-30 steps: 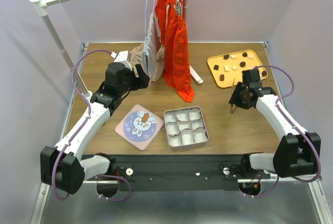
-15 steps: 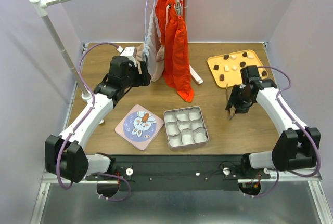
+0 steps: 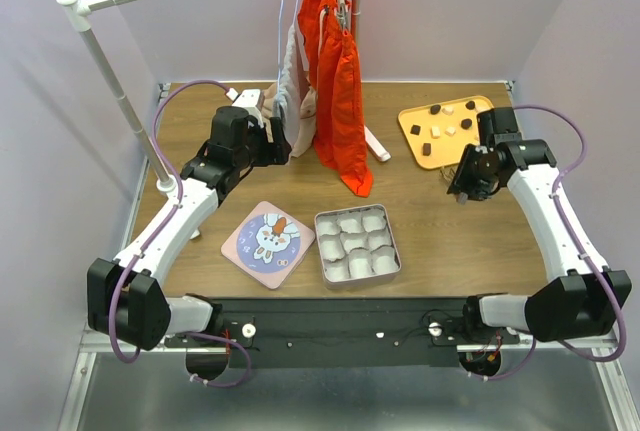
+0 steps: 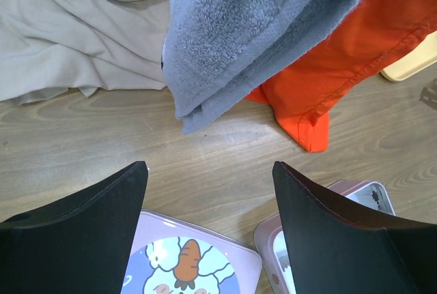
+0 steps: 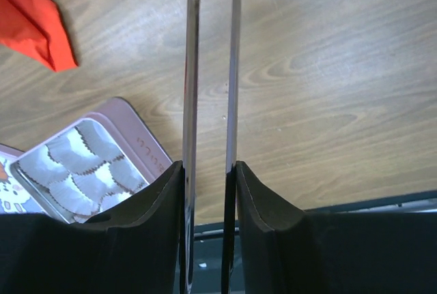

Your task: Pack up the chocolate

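Note:
The chocolate (image 3: 436,132), small dark brown and cream-white pieces, lies on an orange tray (image 3: 425,119) at the back right. My right gripper (image 3: 462,183) hovers just in front of the tray, shut on metal tongs (image 5: 193,69) whose two thin blades run up between its fingers (image 5: 266,205). A pink tin (image 3: 357,244) lined with white paper cups sits at the front centre and also shows in the right wrist view (image 5: 89,157). My left gripper (image 3: 275,141) is open and empty near the hanging clothes, over bare wood (image 4: 209,171).
The tin's lid (image 3: 268,238) with a rabbit picture lies left of the tin. An orange garment (image 3: 340,81), a grey towel (image 4: 252,28) and beige cloth (image 4: 75,35) hang from a rack at the back centre. Purple walls enclose the table.
My right arm has risen a little in front of the orange tray with the tongs. My left arm shifted slightly toward the clothes a second ago, then held still.

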Tool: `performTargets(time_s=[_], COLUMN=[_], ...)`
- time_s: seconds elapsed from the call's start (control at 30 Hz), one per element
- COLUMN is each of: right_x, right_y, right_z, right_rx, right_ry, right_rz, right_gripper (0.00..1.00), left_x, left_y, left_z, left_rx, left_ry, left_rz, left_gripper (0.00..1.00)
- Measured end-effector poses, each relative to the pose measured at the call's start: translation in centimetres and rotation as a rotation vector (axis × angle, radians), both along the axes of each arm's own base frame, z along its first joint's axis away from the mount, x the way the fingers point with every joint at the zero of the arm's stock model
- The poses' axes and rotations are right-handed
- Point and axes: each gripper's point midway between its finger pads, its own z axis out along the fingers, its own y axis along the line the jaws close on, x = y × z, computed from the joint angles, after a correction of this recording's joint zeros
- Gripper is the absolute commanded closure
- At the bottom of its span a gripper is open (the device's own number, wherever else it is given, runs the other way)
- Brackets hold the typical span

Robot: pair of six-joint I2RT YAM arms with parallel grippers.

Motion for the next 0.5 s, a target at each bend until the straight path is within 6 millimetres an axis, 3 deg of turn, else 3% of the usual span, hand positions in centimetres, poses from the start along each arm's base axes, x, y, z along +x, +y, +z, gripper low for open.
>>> performTargets(time_s=[0.27,0.5], right_x=[-1.1,2.4], right_y=[-0.5,-0.4], right_z=[0.7,2.8], right_rx=[-0.02,-0.029], right_ry=[0.001,-0.079], right_rz=[-0.005,0.005], right_gripper=[0.59,0.58], left_x=[0.0,0.1], left_y=[0.0,0.0], left_z=[0.0,-0.3], left_rx=[0.0,0.003], left_ry=[0.0,0.008], left_rz=[0.0,0.001], left_gripper=[0.16,0.16])
